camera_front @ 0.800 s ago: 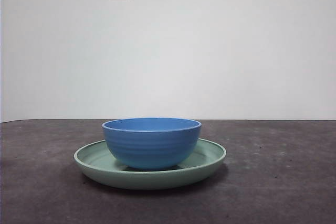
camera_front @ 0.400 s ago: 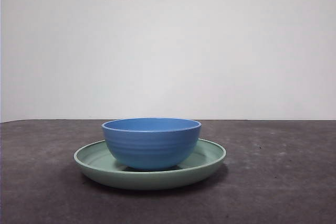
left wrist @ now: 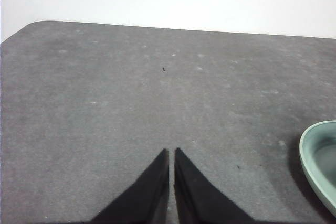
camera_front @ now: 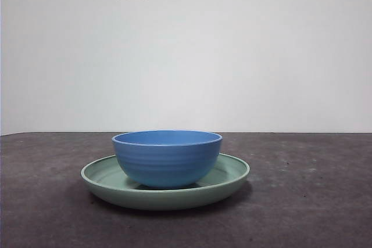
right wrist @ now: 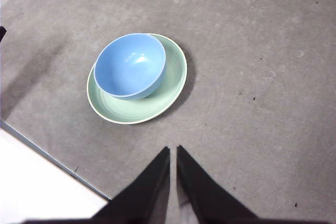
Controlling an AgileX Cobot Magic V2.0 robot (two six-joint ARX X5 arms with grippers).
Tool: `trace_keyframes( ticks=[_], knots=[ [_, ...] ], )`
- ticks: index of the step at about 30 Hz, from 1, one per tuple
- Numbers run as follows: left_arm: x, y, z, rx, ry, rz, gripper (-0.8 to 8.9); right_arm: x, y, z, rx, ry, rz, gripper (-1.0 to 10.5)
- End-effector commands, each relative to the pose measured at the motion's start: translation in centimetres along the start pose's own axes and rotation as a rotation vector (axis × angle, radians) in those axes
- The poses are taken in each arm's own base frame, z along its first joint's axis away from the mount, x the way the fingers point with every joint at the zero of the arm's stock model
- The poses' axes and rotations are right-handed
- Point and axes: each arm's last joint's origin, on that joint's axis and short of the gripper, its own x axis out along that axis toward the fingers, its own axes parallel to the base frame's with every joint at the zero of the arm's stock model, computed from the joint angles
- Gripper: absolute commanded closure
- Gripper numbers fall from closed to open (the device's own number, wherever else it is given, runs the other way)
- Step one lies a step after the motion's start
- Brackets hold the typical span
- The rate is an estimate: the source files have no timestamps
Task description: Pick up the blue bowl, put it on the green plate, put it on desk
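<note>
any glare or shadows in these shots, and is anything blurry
Front view: soft, even light, a faint shadow on the desk under the green plate. Right wrist view: small highlights inside the blue bowl, a dark shadow beside the plate. Left wrist view: slightly hazy, the plate cut off at the frame edge, shadow along its rim.

Ribbed medium-blue bowl (camera_front: 167, 158), pale mint-green plate (camera_front: 104, 179), mottled grey-brown desk (camera_front: 308, 201).
</note>
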Motion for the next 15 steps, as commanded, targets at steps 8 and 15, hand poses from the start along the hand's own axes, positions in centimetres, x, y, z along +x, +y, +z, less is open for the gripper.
trace_keyframes(
  ticks=[8, 15],
  knots=[
    [0.2, 0.06, -0.53, 0.011, 0.005, 0.002, 7.94, -0.36, 0.19, 0.34, -0.022, -0.022, 0.006, 9.3],
    [0.2, 0.07, -0.53, 0.011, 0.005, 0.003, 7.94, -0.6, 0.17, 0.1, -0.083, -0.03, -0.013, 9.3]
  ],
)
